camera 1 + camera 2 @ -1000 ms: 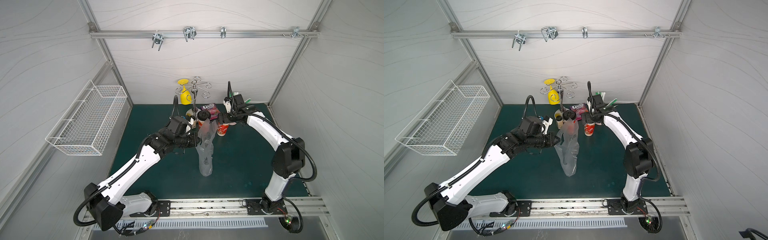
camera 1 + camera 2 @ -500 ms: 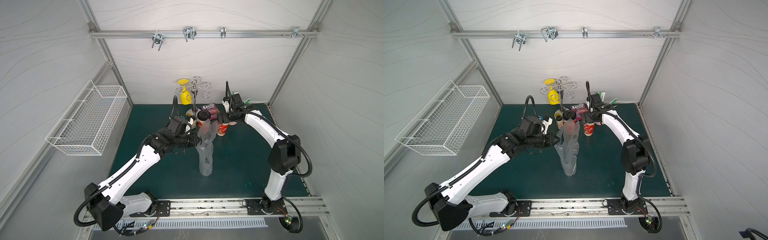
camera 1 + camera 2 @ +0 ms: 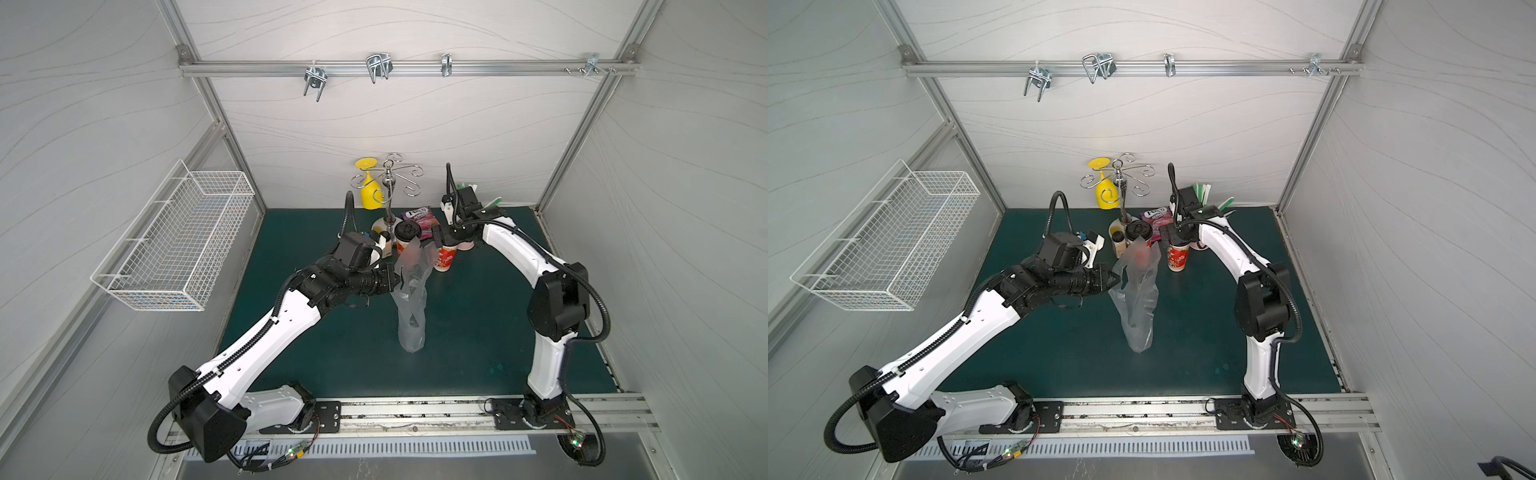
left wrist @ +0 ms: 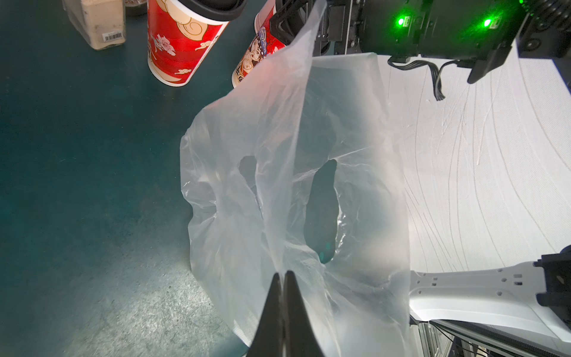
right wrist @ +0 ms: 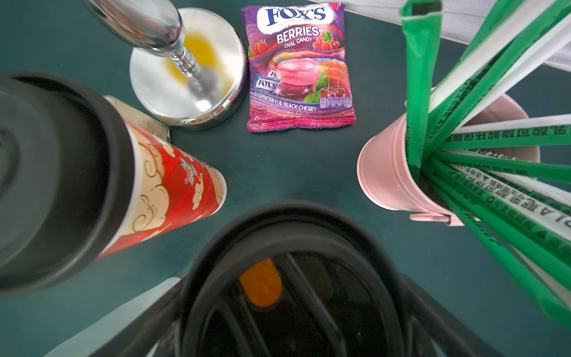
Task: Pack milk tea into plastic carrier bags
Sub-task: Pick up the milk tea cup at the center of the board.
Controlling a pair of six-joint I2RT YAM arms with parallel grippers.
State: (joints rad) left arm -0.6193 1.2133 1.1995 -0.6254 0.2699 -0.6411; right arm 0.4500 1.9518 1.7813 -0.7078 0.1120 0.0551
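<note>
**A:** How far along is the packing?

**B:** Barely beginning. The left fingers [image 4: 272, 309] are pressing together on the rim of the bag [image 3: 411, 307], letting it hang toward the counter [image 3: 478, 332].

**A:** And the milk tea?

**B:** Both are standing outside it. The first cup [image 3: 405, 230] is sitting just behind the bag. The right fingers [image 5: 438, 318] are spreading wide on either side of the second cup's [image 3: 1177, 259] black lid; I cannot tell whether they are touching it.

**A:** What is remaining?

**B:** Everything, I am judging: lifting each cup and lowering it in.
</note>
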